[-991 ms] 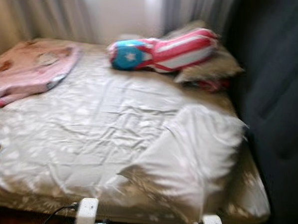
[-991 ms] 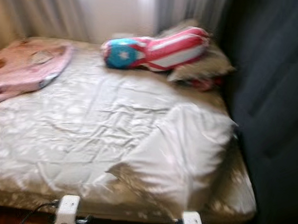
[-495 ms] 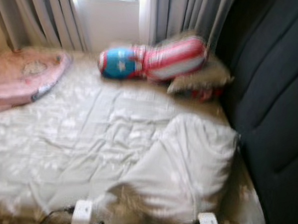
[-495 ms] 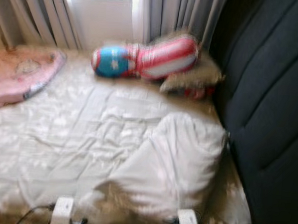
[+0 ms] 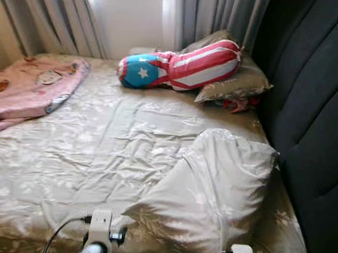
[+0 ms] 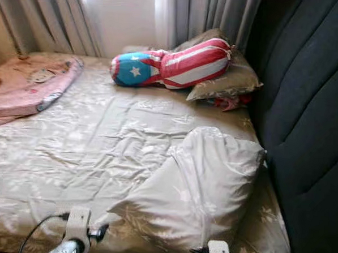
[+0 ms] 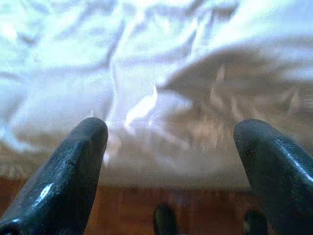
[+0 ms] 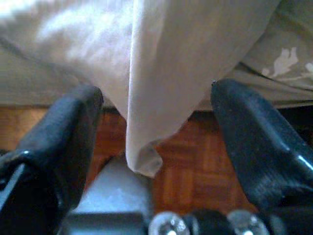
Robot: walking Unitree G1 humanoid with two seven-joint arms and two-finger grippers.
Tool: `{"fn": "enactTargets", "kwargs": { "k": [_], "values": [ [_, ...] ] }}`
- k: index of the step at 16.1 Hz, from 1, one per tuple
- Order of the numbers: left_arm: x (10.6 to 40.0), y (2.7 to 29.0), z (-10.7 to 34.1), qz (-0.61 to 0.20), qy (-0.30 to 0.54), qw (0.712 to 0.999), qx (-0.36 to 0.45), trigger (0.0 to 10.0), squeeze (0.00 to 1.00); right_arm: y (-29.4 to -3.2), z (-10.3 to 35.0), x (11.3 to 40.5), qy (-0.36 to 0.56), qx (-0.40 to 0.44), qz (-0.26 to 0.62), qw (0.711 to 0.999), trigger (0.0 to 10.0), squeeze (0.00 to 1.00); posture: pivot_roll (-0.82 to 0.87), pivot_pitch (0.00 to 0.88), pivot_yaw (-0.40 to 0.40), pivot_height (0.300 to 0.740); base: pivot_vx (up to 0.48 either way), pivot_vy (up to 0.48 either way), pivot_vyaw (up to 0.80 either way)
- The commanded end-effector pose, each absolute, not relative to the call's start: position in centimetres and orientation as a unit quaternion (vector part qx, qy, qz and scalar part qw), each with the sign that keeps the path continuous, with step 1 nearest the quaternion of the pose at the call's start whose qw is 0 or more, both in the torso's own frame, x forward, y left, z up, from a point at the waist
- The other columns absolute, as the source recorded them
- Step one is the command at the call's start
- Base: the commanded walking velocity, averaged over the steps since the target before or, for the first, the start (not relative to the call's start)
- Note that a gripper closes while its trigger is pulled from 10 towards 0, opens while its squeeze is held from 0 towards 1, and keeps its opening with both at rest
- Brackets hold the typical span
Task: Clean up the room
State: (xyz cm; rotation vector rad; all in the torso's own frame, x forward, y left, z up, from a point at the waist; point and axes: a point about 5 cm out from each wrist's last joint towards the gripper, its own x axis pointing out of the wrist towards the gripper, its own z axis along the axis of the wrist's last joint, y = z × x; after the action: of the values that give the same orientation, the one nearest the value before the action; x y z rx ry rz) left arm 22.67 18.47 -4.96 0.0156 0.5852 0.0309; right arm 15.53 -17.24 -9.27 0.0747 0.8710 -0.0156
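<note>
The robot stands at the side of the bed [image 5: 99,151], and both arms are low at the bottom edge of the frame, probably ready to take the bedding. The left gripper [image 7: 166,152] has its jaws wide apart and holds nothing; it looks at the wrinkled sheet at the bed edge. The right gripper [image 8: 156,142] is also released, its jaws on both sides of a hanging corner of the grey pillow's case without touching it. This pillow lies in the lower right of the frame, so I judge that it is the next thing to tidy.

Count: one grey pillow, one pink blanket [image 5: 29,88] bunched in the upper left, one striped star cushion [image 5: 178,64] at the top centre, leaning on one beige pillow [image 5: 233,82]. Something small and red [image 5: 238,103] lies under that pillow; I cannot tell what it is.
</note>
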Motion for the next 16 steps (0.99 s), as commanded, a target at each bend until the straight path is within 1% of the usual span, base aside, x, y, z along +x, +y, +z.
{"fn": "enactTargets", "kwargs": {
  "k": [1, 2, 5, 9, 10, 11, 12, 16],
  "values": [
    [24.1, 18.2, -3.6, 0.011, 0.241, 0.97, 0.0, 10.0, 0.0, -17.4, -8.9, 15.9, 0.395, 0.055, -0.021, 0.917, 10.0, 0.0, -0.05, 0.0, -0.021, 0.74, 0.0, 0.0, 0.0],
    [25.1, 18.0, -2.5, 0.009, 0.2, 0.98, -0.004, 10.0, 0.0, -17.4, -8.7, 15.9, 0.375, 0.067, -0.026, 0.924, 10.0, 0.0, -0.05, 0.0, -0.02, 0.74, 0.0, 0.0, 0.0],
    [26.1, 17.4, -1.1, -0.011, 0.148, 0.989, 0.004, 10.0, 0.0, -17.4, -8.3, 16.1, 0.344, 0.078, -0.037, 0.935, 10.0, 0.0, -0.06, 0.0, -0.012, 0.74, 0.0, 0.0, 0.0],
    [25.6, 17.2, -0.5, -0.021, 0.114, 0.993, 0.011, 10.0, 0.0, -17.5, -8.1, 16.1, 0.327, 0.081, -0.032, 0.941, 10.0, 0.0, -0.05, 0.0, -0.021, 0.74, 0.0, 0.0, 0.0],
    [25.3, 17.6, -0.3, -0.02, 0.102, 0.994, 0.014, 10.0, 0.0, -17.8, -5.6, 20.4, 0.243, 0.081, -0.029, 0.966, 10.0, 0.0, -0.05, 0.0, -0.021, 0.74, 0.0, 0.0, 0.0],
    [24.9, 17.9, -0.1, -0.023, 0.093, 0.995, 0.022, 10.0, 0.0, -17.7, -2.4, 24.4, 0.153, 0.08, -0.023, 0.985, 10.0, 0.0, -0.05, 0.0, -0.02, 0.74, 0.0, 0.0, 0.0],
    [24.8, 18.0, 0.0, -0.024, 0.087, 0.996, 0.024, 10.0, 0.0, -17.6, -1.7, 25.0, 0.135, 0.077, -0.019, 0.988, 10.0, 0.0, -0.05, 0.0, -0.022, 0.74, 0.0, 0.0, 0.0],
    [24.9, 18.1, 0.6, -0.03, 0.075, 0.996, 0.029, 10.0, 0.0, -17.4, -1.8, 24.7, 0.13, 0.08, -0.021, 0.988, 10.0, 0.0, -0.06, 0.0, -0.022, 0.74, 0.0, 0.0, 0.0]
  ]
}}
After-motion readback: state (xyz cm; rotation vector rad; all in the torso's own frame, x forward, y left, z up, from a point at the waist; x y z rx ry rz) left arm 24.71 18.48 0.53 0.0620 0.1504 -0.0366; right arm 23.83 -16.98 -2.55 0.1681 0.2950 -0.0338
